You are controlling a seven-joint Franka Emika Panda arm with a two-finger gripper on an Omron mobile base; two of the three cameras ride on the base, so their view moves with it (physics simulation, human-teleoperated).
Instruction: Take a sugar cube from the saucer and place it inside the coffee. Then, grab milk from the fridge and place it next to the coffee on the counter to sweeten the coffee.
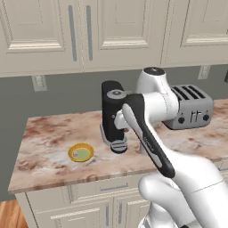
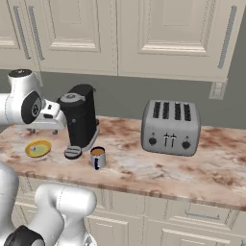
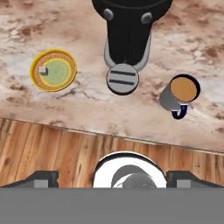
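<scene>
The saucer (image 3: 65,59) lies on the counter (image 3: 87,105) left of the black coffee machine, with a small white sugar cube (image 3: 42,70) on its left side. The coffee (image 3: 181,92), a grey mug of brown liquid, stands right of the machine's drip tray. My gripper (image 3: 113,179) hangs high above the counter's front edge, open and empty, closer to the machine than to either dish. From the base cameras, the saucer (image 1: 81,152) (image 2: 38,148) and the coffee (image 2: 98,157) sit either side of the machine. The milk and the fridge are out of view.
The tall black coffee machine (image 1: 112,116) stands at mid-counter between saucer and mug. A silver toaster (image 2: 170,127) sits further right. Cream wall cabinets (image 1: 111,31) hang above. Wooden floor (image 3: 65,148) lies below the counter's edge.
</scene>
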